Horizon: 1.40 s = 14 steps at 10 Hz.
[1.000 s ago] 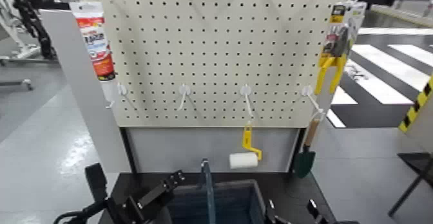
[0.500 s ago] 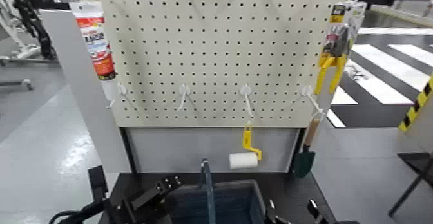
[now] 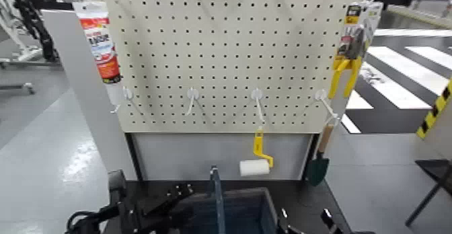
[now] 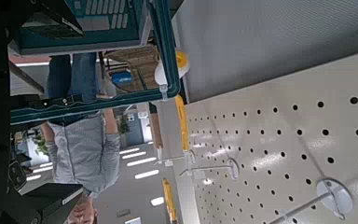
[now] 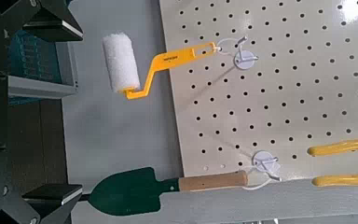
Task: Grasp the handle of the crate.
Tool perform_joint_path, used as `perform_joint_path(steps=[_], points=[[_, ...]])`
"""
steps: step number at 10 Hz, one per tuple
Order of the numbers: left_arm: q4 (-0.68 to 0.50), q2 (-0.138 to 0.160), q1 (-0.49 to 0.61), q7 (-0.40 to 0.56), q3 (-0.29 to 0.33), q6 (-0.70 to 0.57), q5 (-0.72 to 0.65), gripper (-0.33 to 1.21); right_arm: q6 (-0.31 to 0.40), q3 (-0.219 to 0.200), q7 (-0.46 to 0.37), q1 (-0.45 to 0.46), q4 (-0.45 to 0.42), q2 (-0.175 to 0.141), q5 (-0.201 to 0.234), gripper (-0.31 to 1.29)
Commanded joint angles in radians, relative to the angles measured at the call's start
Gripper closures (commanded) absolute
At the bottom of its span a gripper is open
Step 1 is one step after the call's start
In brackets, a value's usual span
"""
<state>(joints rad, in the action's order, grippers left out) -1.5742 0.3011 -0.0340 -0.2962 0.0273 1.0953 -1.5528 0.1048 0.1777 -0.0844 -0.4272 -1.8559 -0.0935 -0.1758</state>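
**Spotter:** So, what's in front of you?

**Operator:** Biggest thing is the pegboard [image 3: 229, 55] standing behind the dark table [image 3: 306, 195]. The crate [image 3: 250, 213] sits on that table at the bottom of my head view, midway between my arms. The handle [image 3: 216, 195] rises upright from its middle.

**Spotter:** How do you expect it to handle?

**Operator:** I'd judge the crate to be stiff ribbed plastic and light unless loaded, though I can't see its contents. The handle looks like a thin, rigid bar, probably smooth, so it could slip or twist in a loose pinch. I'd take it partway up the bar, squarely across its narrow faces.

**Spotter:** Grippers?

**Operator:** The left gripper [image 3: 160, 206] is low over the table, just beside the crate's left wall and short of the handle. It is open. The right gripper [image 5: 63, 110] sits low at the crate's right side, with its jaws spread wide and nothing between them.

**Spotter:** Anything in the way?

**Operator:** Nothing lies between the left gripper and the bar except the crate's own rim. The paint roller [image 3: 254, 167] hangs just behind the handle, so overshooting could knock it. The green trowel [image 3: 318, 164] hangs farther right, well clear.
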Motion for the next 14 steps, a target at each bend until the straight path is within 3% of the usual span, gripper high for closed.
perform_joint_path(steps=[1,14], points=[[0.092,0.016,-0.058,-0.058,-0.060,0.000,-0.013,0.13,0.010,0.000,-0.002,0.001,0.006,0.000,-0.002,0.15],[0.292,0.023,-0.236,-0.195,-0.256,-0.022,-0.015,0.13,0.024,0.003,-0.002,0.002,0.012,0.005,-0.010,0.15]])
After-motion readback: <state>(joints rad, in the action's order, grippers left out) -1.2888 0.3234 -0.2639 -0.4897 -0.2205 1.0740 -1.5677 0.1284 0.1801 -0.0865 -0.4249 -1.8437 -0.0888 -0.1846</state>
